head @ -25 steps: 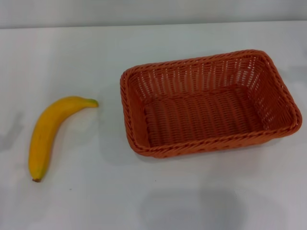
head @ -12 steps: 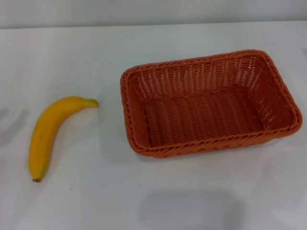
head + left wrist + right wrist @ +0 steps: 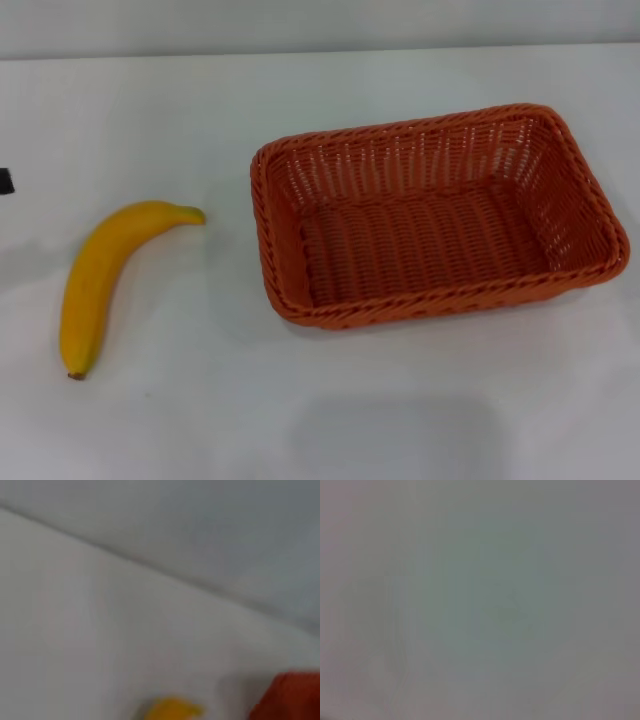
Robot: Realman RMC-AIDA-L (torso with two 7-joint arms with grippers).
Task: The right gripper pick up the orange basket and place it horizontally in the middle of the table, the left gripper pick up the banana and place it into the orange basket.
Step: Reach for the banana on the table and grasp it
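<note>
The orange basket (image 3: 435, 215) lies lengthwise on the white table (image 3: 200, 100), right of centre, empty and resting flat. The yellow banana (image 3: 100, 275) lies on the table to its left, its green stem pointing toward the basket. A small black piece of my left gripper (image 3: 4, 181) shows at the left edge of the head view, beyond the banana and apart from it. The left wrist view catches a bit of the banana (image 3: 172, 711) and a corner of the basket (image 3: 292, 697). My right gripper is out of view, and the right wrist view shows only a blank surface.
The table's far edge (image 3: 320, 52) meets a grey wall at the back. Bare tabletop lies between the banana and the basket, and along the front.
A black piece of the left gripper has come into the head view at the left edge. The banana and the basket have not moved.
</note>
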